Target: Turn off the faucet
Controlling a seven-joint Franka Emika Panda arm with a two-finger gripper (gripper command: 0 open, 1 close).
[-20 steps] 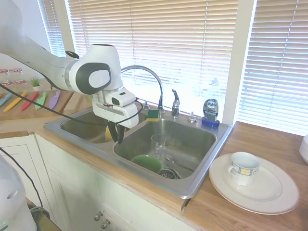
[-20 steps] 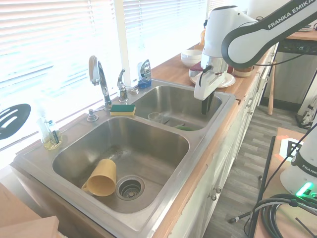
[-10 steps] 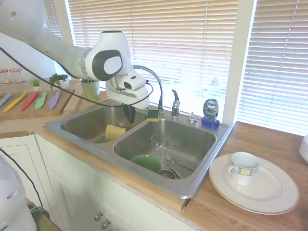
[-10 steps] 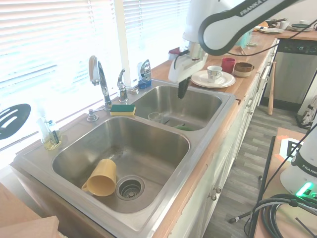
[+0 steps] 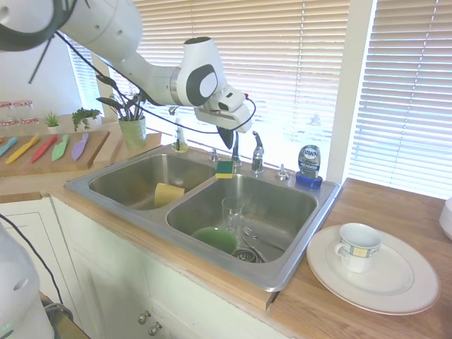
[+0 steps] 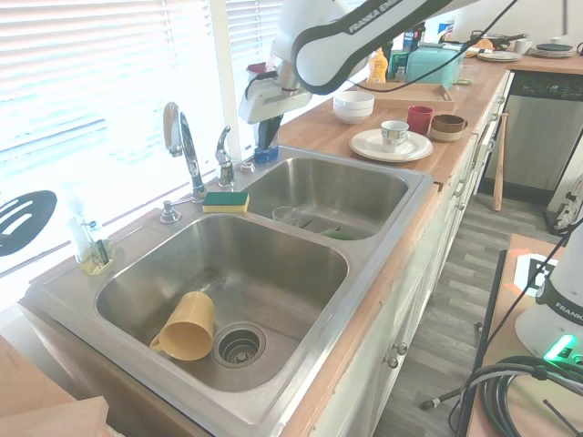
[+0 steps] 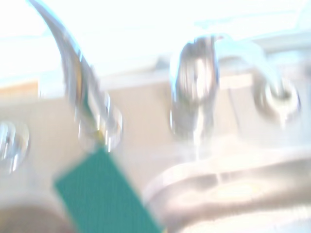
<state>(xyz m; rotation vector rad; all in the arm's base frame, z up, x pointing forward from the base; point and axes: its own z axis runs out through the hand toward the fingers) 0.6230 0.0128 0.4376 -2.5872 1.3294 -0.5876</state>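
Nearest, the stainless double sink holds dishes; at its back rim stands the shiny chrome faucet with an arched spout and upright lever. The approach is under way: the gripper, apparently clenched and empty, hangs just beside the lever and next must push it. A second ago it hung over the sink's front basin.
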